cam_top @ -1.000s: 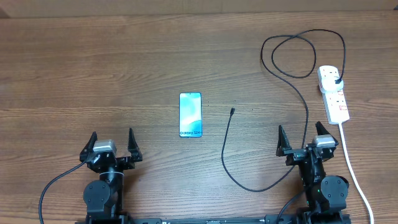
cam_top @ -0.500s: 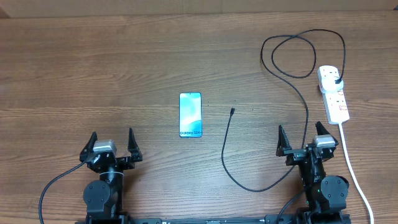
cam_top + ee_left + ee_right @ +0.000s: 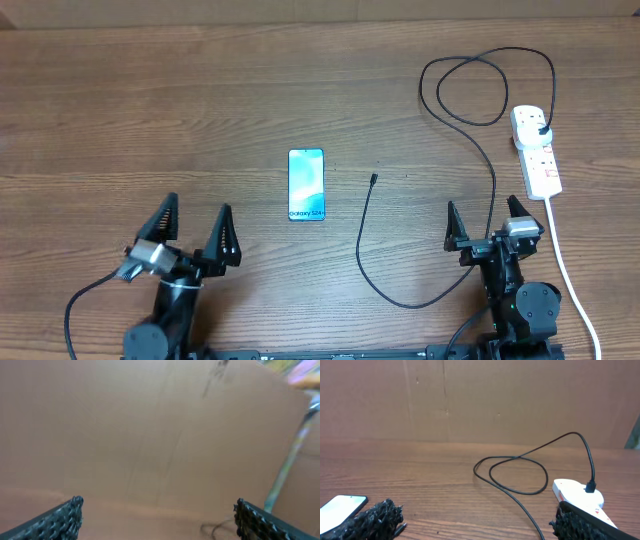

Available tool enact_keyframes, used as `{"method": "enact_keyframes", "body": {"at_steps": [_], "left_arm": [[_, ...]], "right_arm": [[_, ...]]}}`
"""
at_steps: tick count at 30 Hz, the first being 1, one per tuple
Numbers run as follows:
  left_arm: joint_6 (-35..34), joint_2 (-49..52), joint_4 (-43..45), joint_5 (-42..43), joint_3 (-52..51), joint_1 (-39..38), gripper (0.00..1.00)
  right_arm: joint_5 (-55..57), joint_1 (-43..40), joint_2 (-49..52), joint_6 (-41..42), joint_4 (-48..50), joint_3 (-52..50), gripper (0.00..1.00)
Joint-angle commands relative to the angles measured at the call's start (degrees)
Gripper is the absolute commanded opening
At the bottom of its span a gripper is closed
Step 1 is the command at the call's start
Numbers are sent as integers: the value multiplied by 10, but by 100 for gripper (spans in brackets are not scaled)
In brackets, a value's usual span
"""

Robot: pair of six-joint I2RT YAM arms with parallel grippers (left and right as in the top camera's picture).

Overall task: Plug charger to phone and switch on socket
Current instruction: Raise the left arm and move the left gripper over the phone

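Note:
The phone [image 3: 306, 185] lies flat mid-table, blue screen up; in the right wrist view it shows at the lower left [image 3: 340, 507]. The charger's connector tip [image 3: 373, 180] lies just right of the phone, apart from it. Its black cable [image 3: 400, 300] curves down, up and loops [image 3: 515, 467] to a black plug [image 3: 541, 128] set in the white socket strip [image 3: 537, 150] [image 3: 577, 495]. My left gripper [image 3: 198, 204] [image 3: 157, 507] stands open and empty, front left of the phone. My right gripper [image 3: 481, 205] [image 3: 475, 510] is open and empty, with the cable lying on the table well below its fingers.
The strip's thick white cord [image 3: 565, 260] runs to the front right past the right arm. A brown cardboard wall [image 3: 470, 400] closes off the far side of the wooden table [image 3: 150, 100]. The left wrist view is blurred.
My left gripper has swung up and a little to the right, its fingers now tilted toward the phone. The right arm, phone and cable have not moved.

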Motion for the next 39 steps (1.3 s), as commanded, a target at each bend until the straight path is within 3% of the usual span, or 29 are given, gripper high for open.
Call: {"method": "enact_keyframes", "body": {"at_steps": [1, 4, 6, 10, 16, 18, 20, 23, 26, 32, 39], "left_arm": [[-30, -5, 109, 12, -1, 3, 100], [-30, -5, 164, -5, 7, 3, 99], [-30, -4, 152, 3, 27, 3, 100], [-26, 36, 1, 21, 126, 3, 100], [87, 233, -289, 33, 367, 3, 100], [126, 298, -348, 74, 433, 3, 100], [157, 371, -382, 185, 498, 3, 100], [153, 453, -383, 353, 549, 3, 100], [131, 519, -345, 416, 571, 3, 100], [88, 606, -367, 396, 620, 2, 100], [148, 681, -588, 205, 757, -71, 100]], "right_arm": [[1, -4, -5, -1, 3, -6, 100], [1, -4, -5, -1, 3, -6, 100], [1, -4, -5, -1, 3, -6, 100], [1, -4, -5, -1, 3, -6, 100], [1, -4, -5, -1, 3, -6, 100], [1, -4, -5, -1, 3, -6, 100], [1, -4, -5, -1, 3, -6, 100], [1, -4, -5, -1, 3, -6, 100], [1, -4, -5, -1, 3, -6, 100], [1, -4, -5, -1, 3, -6, 100], [1, -4, -5, -1, 3, -6, 100]]}}
